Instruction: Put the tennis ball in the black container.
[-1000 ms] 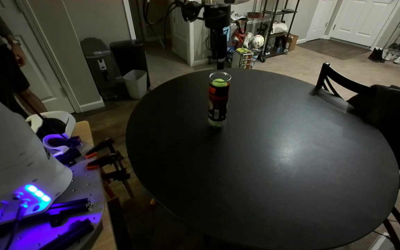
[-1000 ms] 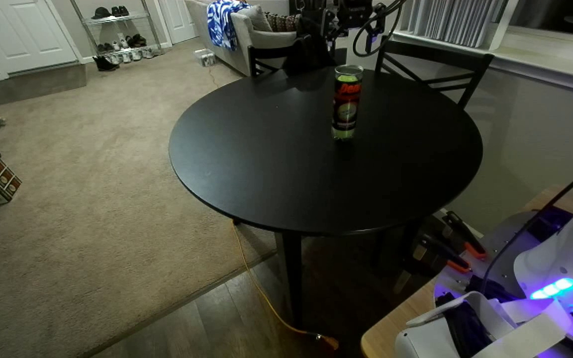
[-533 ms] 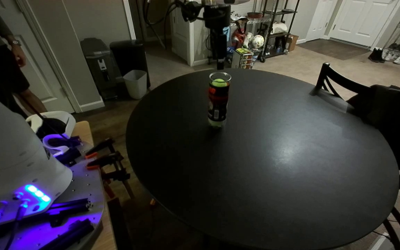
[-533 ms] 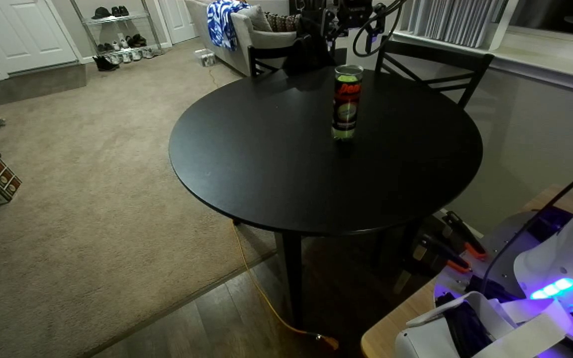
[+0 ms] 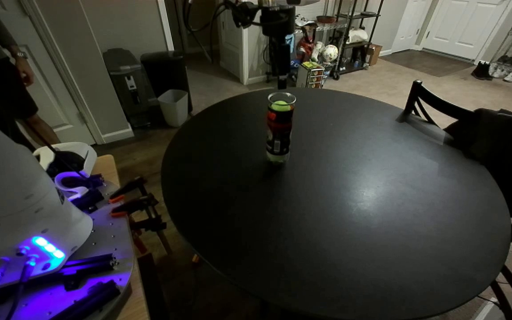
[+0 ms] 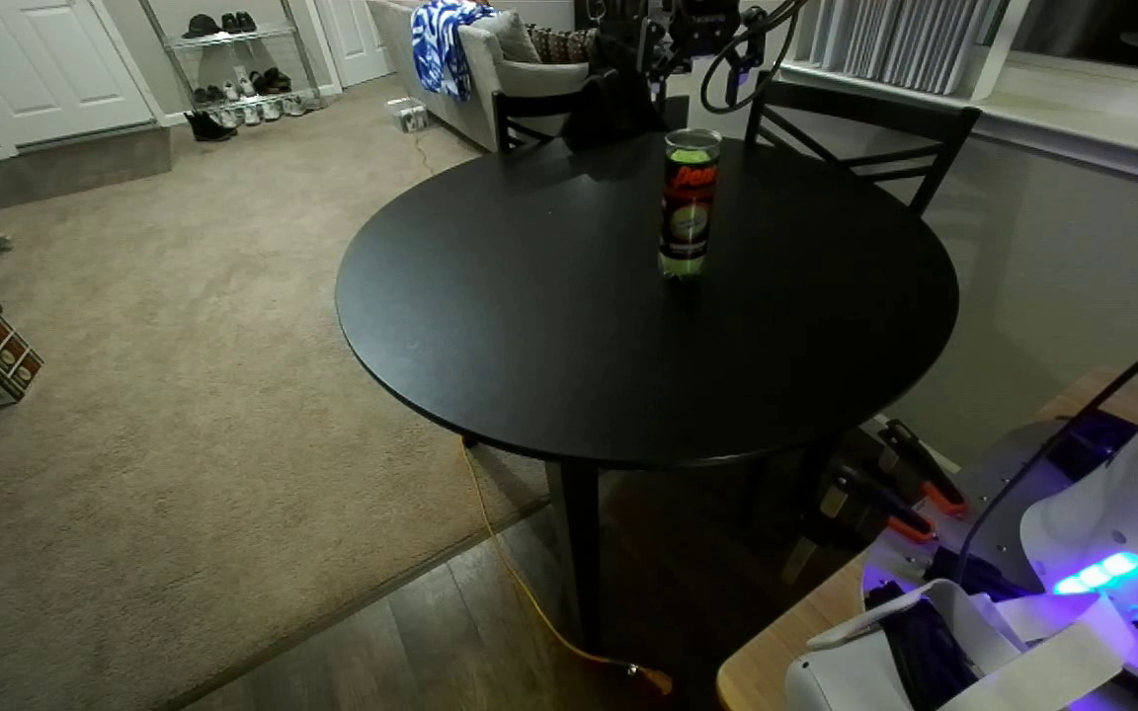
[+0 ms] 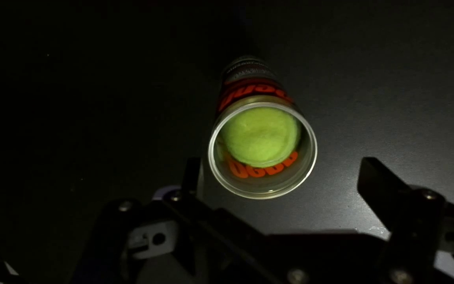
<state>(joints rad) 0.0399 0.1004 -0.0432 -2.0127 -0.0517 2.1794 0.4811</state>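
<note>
Ball (image 7: 261,136) below end effector (image 7: 281,165)

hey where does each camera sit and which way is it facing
Wrist view: behind the spread fingers showing at bottom, facing down at the black container and tennis ball.
An exterior view: raised, beside the robot's base, facing down across the table toward a box; base at left, fingers at top.
An exterior view: raised, beside the base, facing across the table toward a sofa; base lower right, arm's end at top.
Both exterior views share base, table, container, ball.
</note>
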